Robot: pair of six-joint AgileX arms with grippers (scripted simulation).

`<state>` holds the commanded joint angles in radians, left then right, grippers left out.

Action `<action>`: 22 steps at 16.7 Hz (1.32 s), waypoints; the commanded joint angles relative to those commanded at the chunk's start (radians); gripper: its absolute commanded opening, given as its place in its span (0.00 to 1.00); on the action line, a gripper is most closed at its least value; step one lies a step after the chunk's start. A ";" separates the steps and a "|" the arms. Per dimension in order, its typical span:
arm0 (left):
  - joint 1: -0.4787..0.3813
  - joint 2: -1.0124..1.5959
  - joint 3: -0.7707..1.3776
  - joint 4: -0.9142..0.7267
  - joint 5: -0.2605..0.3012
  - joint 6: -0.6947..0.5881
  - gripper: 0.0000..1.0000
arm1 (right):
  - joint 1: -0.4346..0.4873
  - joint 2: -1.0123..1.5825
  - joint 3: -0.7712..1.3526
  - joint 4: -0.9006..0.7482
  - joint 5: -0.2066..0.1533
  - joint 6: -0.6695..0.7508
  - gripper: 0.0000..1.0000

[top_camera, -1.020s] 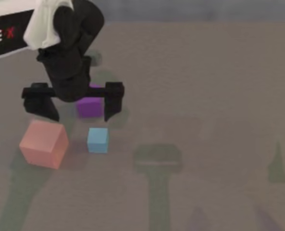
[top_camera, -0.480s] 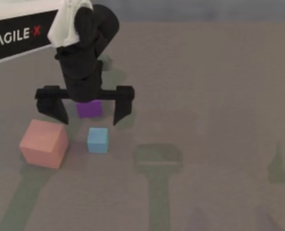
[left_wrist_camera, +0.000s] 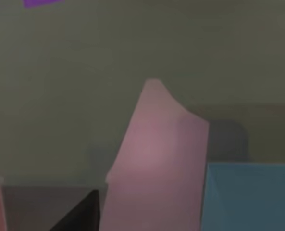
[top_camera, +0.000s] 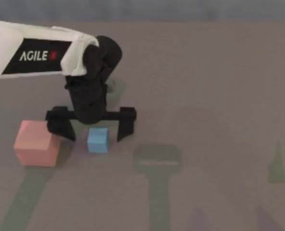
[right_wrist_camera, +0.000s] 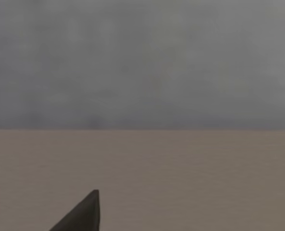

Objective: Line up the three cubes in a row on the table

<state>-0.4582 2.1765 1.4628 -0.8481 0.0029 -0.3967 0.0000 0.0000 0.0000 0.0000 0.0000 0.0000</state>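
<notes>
While the light-blue cube (top_camera: 97,140) is sitting left of centre in the top view, with the salmon-pink cube (top_camera: 34,143) near it at the left edge, the left gripper (top_camera: 92,130) is hanging over the blue one, fingers spread wide, gripping nothing. Purple cube (left_wrist_camera: 43,2) is showing only in the left wrist view. All are resting on the table (top_camera: 209,96). Right gripper is out of the top view.

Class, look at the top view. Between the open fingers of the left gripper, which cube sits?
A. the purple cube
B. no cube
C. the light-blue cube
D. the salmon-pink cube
C: the light-blue cube lies between the spread fingers of the left gripper.
</notes>
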 joint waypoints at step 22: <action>-0.001 0.033 -0.037 0.061 0.000 0.000 0.00 | 0.000 0.000 0.000 0.000 0.000 0.000 1.00</action>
<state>-0.4590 2.2095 1.4256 -0.7869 0.0031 -0.3971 0.0000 0.0000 0.0000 0.0000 0.0000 0.0000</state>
